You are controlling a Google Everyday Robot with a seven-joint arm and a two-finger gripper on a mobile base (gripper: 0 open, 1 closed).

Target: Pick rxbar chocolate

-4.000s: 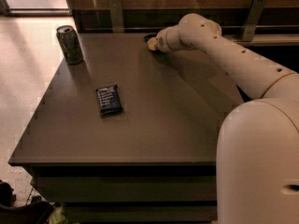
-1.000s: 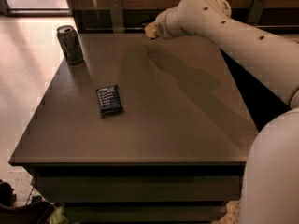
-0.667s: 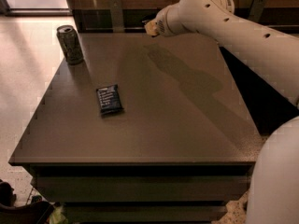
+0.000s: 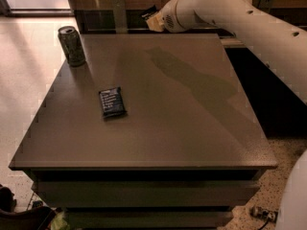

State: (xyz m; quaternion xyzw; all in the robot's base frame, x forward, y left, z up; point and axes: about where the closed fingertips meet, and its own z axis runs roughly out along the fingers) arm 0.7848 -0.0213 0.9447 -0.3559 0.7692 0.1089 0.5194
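Note:
My gripper (image 4: 152, 19) is at the top middle of the camera view, raised above the far edge of the dark table (image 4: 192, 128). It is shut on a small dark flat bar, the rxbar chocolate (image 4: 149, 10), which sticks out up and to the left of the pale fingertips. The bar is off the table. The white arm reaches in from the right.
A dark blue bar wrapper with white text lines (image 4: 112, 102) lies on the left middle of the table. A soda can (image 4: 71, 45) stands upright at the far left corner. A wall stands behind the table.
The gripper has lifted from the table's far edge and moved up and back with the dark bar in it. The blue bar and the can have not moved.

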